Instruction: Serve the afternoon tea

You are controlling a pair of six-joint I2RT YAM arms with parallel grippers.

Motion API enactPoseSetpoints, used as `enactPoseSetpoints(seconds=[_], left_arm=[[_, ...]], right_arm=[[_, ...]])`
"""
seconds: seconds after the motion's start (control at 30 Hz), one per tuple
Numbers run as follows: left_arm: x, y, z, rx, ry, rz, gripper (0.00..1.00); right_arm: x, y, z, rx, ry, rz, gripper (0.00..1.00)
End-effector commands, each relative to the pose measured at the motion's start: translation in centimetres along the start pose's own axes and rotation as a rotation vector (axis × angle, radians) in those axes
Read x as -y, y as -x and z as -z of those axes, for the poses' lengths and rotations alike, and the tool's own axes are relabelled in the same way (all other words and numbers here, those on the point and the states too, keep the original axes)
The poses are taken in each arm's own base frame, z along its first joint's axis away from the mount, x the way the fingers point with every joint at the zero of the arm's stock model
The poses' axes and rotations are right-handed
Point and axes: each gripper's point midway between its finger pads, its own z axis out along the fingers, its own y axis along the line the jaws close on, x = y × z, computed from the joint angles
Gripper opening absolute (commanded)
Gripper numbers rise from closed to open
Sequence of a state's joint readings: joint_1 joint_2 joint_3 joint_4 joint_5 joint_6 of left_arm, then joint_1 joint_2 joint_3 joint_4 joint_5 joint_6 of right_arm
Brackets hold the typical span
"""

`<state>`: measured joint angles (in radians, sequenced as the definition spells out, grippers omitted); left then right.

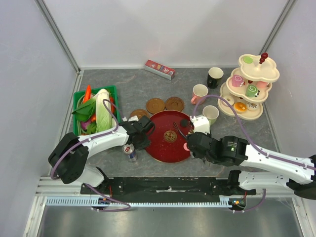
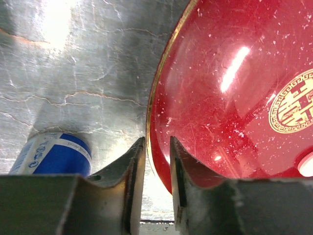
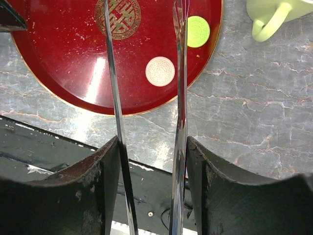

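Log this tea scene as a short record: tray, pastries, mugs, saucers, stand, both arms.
tray: red round tray, centre front
on tray: pink pastry and green pastry
mugs: black, pink, pale green, all off the tray
saucers: three, behind the tray
stand: three tiers, pastries on it
left gripper: fingers astride the tray's rim
right gripper: above the tray's near right edge
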<state>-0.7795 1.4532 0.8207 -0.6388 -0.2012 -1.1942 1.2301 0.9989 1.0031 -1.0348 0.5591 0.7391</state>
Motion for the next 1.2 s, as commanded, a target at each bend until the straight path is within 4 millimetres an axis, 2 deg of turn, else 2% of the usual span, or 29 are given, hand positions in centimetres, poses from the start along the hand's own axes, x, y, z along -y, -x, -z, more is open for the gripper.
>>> enactPoseSetpoints(seconds=[0.0,0.07,0.13,0.23,0.3,0.33,0.4,0.53,0.67,0.77,1.17], left_arm=[[1.8,0.2,0.8,0.028,-0.044,0.039,0.35],[1.9,-0.3,1.0,0.025,-0.053,0.026,0.41],[1.8,-0.5,1.3,0.026,-0.06,0.017,0.52],[2.2,0.3,2.4,0.057,-0.084,0.0,0.68],[3.5,1.5,4.0,0.095,-0.135,-0.024,0.83],[4.1,2.0,4.8,0.114,-0.163,-0.046,0.95],[5.6,3.4,7.1,0.159,-0.225,-0.071,0.96],[7.3,5.6,11.1,0.248,-0.323,-0.137,0.97],[8.1,6.8,13.8,0.299,-0.388,-0.184,0.98],[7.6,6.9,14.4,0.318,-0.399,-0.19,0.98],[3.8,6.0,13.3,0.324,-0.352,-0.155,0.99]], right_arm=[[0.3,1.7,0.1,0.043,-0.029,-0.026,0.6],[0.7,1.5,-0.5,0.025,-0.053,-0.022,0.61],[0.7,1.5,-1.0,0.01,-0.068,-0.015,0.61],[0.7,1.6,-1.9,-0.016,-0.099,0.016,0.61],[0.7,1.9,-2.6,-0.027,-0.129,0.035,0.61],[0.7,2.1,-2.9,-0.031,-0.14,0.044,0.61],[0.8,2.1,-3.7,-0.056,-0.16,0.061,0.61],[0.6,2.4,-5.6,-0.09,-0.21,0.108,0.61],[1.0,2.8,-6.9,-0.111,-0.261,0.123,0.61],[1.0,2.8,-7.6,-0.125,-0.275,0.133,0.61],[1.2,2.6,-9.6,-0.16,-0.328,0.181,0.56]])
